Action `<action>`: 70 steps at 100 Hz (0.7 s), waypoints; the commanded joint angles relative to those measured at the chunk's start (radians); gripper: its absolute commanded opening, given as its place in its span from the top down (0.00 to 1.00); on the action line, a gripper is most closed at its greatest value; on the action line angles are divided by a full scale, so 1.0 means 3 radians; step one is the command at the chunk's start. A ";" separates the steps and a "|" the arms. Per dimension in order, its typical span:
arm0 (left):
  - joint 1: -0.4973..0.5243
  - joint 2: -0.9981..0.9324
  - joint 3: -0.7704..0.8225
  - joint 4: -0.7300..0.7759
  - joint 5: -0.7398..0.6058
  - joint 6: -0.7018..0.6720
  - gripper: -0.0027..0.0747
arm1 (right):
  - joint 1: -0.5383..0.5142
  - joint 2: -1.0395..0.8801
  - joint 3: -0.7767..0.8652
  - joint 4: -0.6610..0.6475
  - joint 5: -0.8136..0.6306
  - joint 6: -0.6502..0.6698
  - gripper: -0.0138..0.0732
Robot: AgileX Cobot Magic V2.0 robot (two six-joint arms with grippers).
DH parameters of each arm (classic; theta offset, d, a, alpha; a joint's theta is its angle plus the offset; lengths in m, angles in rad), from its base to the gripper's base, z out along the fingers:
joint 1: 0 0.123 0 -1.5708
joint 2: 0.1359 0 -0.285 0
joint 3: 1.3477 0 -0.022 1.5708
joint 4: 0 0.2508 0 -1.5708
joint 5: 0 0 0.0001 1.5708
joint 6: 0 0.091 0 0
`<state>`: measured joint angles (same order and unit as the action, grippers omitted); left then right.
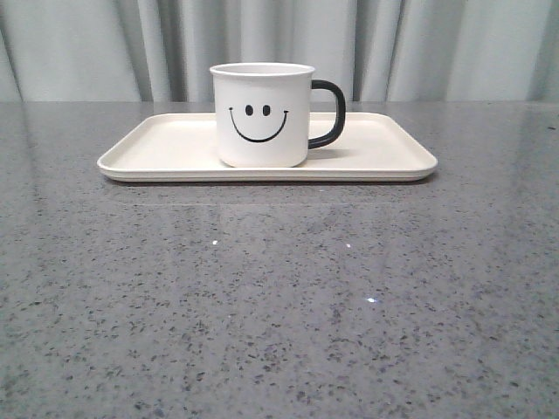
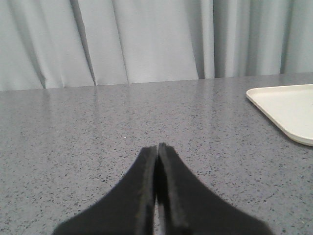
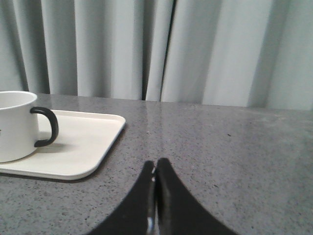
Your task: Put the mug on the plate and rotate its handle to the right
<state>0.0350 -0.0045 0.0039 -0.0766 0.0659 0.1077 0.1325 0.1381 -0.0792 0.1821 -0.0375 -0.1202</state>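
The white mug (image 1: 260, 115) with a black smiley face stands upright on the cream plate (image 1: 157, 148), near its middle. Its black handle (image 1: 328, 113) points to the right. The mug (image 3: 14, 125), its handle (image 3: 47, 126) and the plate (image 3: 93, 142) also show in the right wrist view. My right gripper (image 3: 155, 165) is shut and empty, low over the table, apart from the plate's right end. My left gripper (image 2: 157, 147) is shut and empty over the table, apart from the plate's left corner (image 2: 288, 105). Neither gripper shows in the front view.
The grey speckled table (image 1: 279, 297) stretches in front of the plate. A grey-white curtain (image 1: 437, 44) hangs behind the table's far edge.
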 commanded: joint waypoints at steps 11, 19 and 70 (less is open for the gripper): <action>0.0005 -0.0109 0.0015 -0.0008 -0.0285 -0.0006 0.99 | -0.0244 -0.0220 0.0225 -0.0389 -0.0334 0.0446 0.92; 0.0005 -0.0109 0.0015 -0.0008 -0.0285 -0.0006 0.99 | -0.0320 -0.0341 0.0328 -0.0397 -0.0327 0.0446 0.92; 0.0005 -0.0109 0.0015 -0.0008 -0.0285 -0.0006 0.99 | -0.0505 -0.0563 0.0352 -0.0485 -0.0161 0.0549 0.92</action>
<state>0.0350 -0.0045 0.0039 -0.0766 0.0639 0.1077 -0.0126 -0.0098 0.0265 0.0499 -0.0128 0.0404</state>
